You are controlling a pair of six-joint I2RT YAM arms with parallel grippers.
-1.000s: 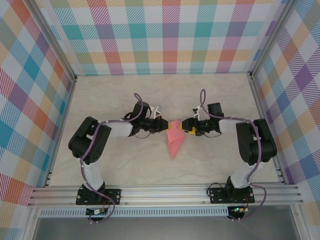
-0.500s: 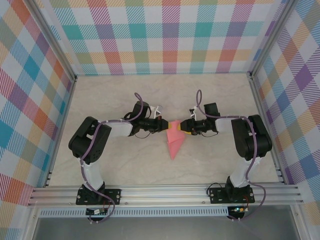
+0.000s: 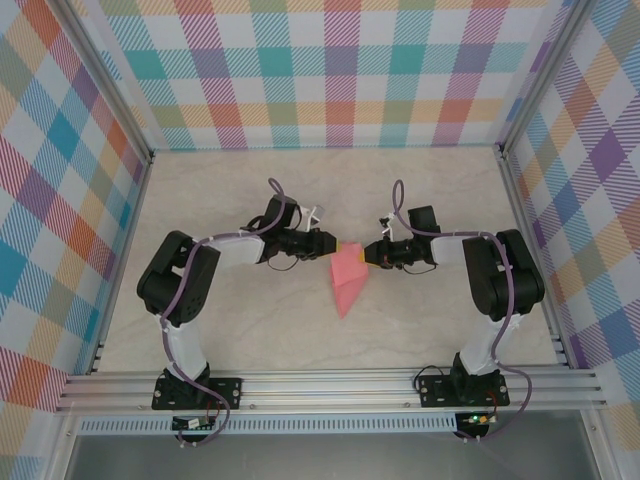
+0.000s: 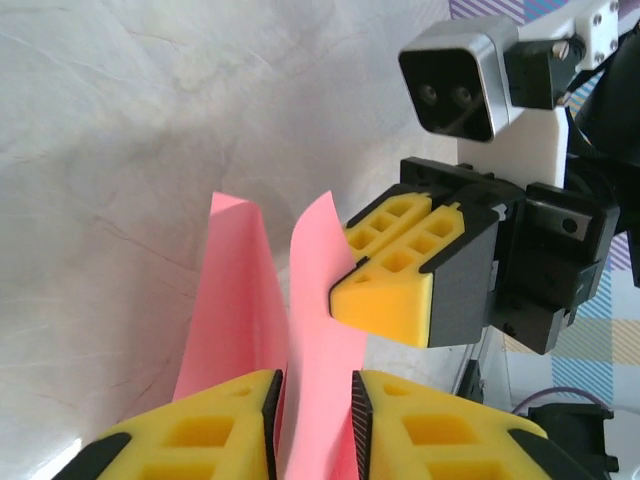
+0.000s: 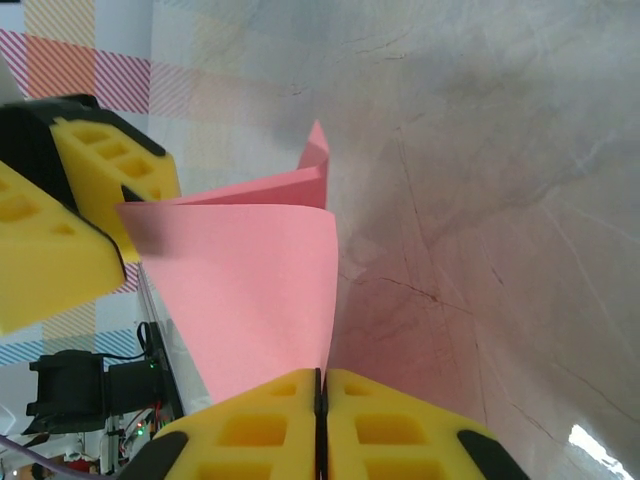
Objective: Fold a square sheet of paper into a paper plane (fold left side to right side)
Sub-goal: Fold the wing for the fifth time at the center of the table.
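the pink paper dart (image 3: 347, 283) is lying mid-table, its nose pointing toward the arm bases and its wide end rising between the two grippers. the right gripper (image 5: 322, 385) is pinching the edge of a raised flap, its jaws pressing together on the paper; from the left wrist its closed tip is showing against that upright flap. the left gripper (image 4: 318, 385) is straddling the flap with its jaws standing apart, so it is looking released rather than gripping. the step in hand is looking like bringing the left half over onto the right half along the centre crease. to do it well, the left gripper is needing to close firmly on its side's far corner first, then sweep it in a low arc across the crease while the right one is anchoring its side against sliding. the edges are needing to line up before any pressing, since thin paper is buckling easily and a skewed crease is spoiling the wings. farther out, no bowl, box or tray is taking part: the table (image 3: 450, 200) alone is bearing the paper, with checked walls (image 3: 340, 80) standing around it.
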